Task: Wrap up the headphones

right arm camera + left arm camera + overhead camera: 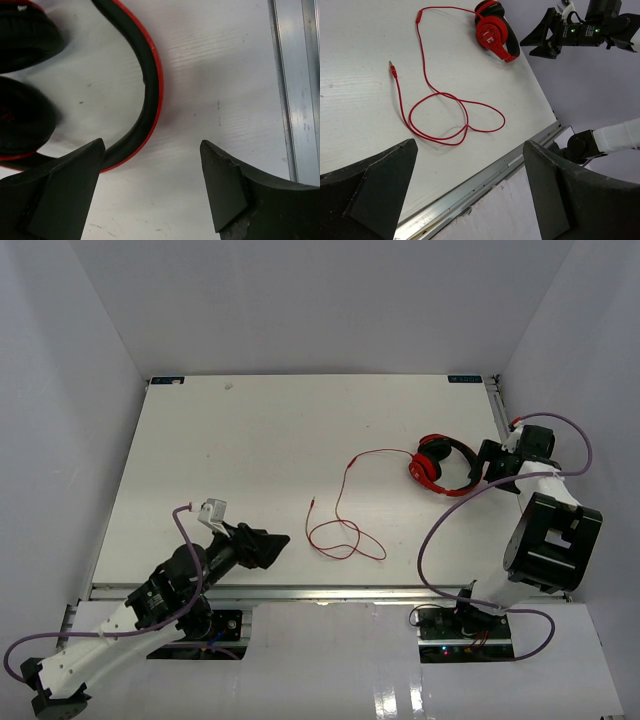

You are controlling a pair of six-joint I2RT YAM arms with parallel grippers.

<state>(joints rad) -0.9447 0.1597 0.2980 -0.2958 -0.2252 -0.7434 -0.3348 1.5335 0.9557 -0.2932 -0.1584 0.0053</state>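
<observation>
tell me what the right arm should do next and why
Probably shift the right end effector slightly toward the headband, then close: its jaws are open over the headband, with part of it between them.

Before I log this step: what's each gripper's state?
Left gripper: open, empty.
Right gripper: open, empty, over the red over-ear headphones.
</observation>
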